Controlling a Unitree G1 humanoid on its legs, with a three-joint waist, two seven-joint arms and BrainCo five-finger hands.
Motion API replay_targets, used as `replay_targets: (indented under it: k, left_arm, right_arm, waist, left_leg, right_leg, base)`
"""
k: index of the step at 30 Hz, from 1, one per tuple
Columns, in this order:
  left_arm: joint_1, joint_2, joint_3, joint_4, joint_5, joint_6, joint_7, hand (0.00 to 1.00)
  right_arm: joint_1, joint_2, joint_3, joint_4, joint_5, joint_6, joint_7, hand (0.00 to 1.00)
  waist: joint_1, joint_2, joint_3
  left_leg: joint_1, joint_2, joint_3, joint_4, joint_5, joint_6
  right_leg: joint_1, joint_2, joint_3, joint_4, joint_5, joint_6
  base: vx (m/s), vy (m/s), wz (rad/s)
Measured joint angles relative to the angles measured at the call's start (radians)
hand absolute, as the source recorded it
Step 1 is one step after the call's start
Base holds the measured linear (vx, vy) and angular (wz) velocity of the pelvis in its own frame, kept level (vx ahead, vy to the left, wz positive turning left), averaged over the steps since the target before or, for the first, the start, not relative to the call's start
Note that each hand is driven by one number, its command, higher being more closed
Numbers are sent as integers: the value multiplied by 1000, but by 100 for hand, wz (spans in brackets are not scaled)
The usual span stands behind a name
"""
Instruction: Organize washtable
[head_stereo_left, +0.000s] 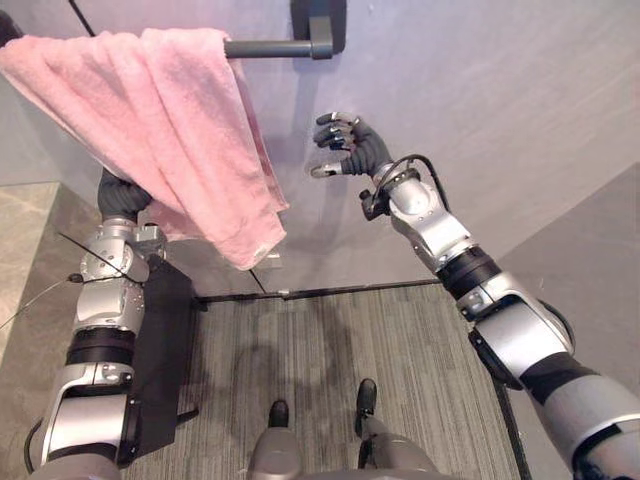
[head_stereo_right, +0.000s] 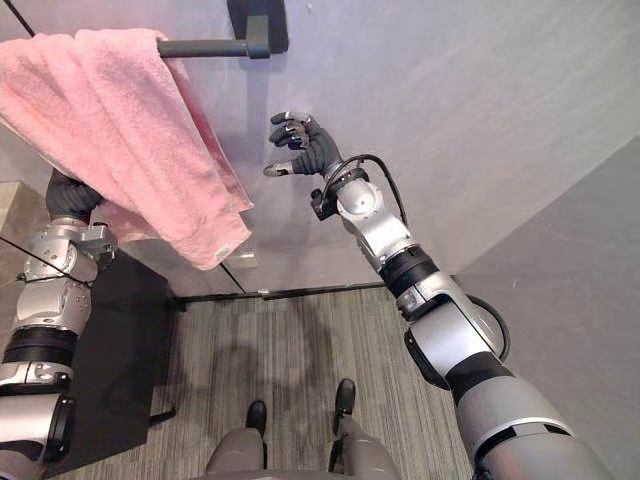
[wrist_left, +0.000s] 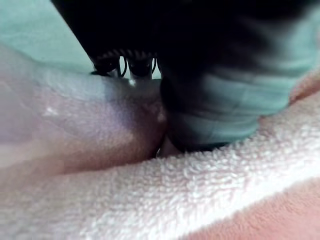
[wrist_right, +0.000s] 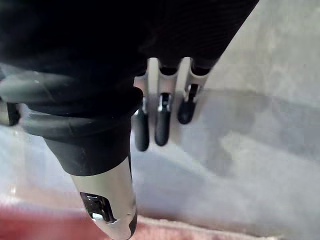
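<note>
The pink terry towel (head_stereo_left: 170, 130) hangs over the dark metal wall rail (head_stereo_left: 270, 47), presumably for drying, with the left hand (head_stereo_left: 122, 196) beneath it, grip not determinable, and the right hand (head_stereo_left: 345, 140) nearby, relaxed and empty.

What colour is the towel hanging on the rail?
Pink; the towel shows best in the left eye view.

Dark wall bar (head_stereo_left: 270, 47) w/ pink towel (head_stereo_left: 170, 130)
</note>
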Motion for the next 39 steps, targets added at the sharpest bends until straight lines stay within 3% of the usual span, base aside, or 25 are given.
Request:
replay_targets:
  k: [17, 28, 31, 38, 39]
  left_arm:
    - [2, -9, 14, 36, 1, 0, 12, 100]
    - [-75, 2, -1, 92, 1, 1, 20, 100]
    - [-128, 4, -20, 132, -1, 0, 20, 100]
    - [-155, 9, -38, 132, -12, -1, 26, 100]
    - [-155, 9, -38, 132, -12, -1, 29, 100]
  right_arm:
    - [-16, 14, -28, 70, 0, 13, -28, 0]
    - [-151, 133, 0, 159, -2, 13, -38, 0]
    - [-198, 149, 13, 188, 0, 10, -39, 0]
    - [-250, 172, 10, 225, 8, 9, -47, 0]
    - [-255, 172, 4, 225, 14, 9, -57, 100]
  waist:
    - [7, -11, 4]
    - [34, -10, 4]
    - [60, -10, 4]
    - [59, -10, 4]
    - [60, -10, 4]
  left_leg:
    - [-19, 1, -26, 3, 2, -3]
    - [-51, 0, -78, 2, 22, -6]
    - [-72, -4, -88, 0, 37, -8]
    - [-88, -4, -127, -32, 64, -13]
    - [-91, -4, -134, -34, 66, -15]
  right_leg:
    - [6, 1, -7, -1, -1, 2]
    - [-4, -3, -48, -1, -1, 1]
    - [-27, -6, -54, -1, 0, 0]
    - [-36, -8, -89, -1, 0, -1]
    - [-36, -8, -96, -1, -2, -3]
  base:
    - [-27, 48, 3]
    - [16, 72, 13]
    - [-1, 64, 13]
    - [-8, 72, 16]
    - [-5, 59, 14]
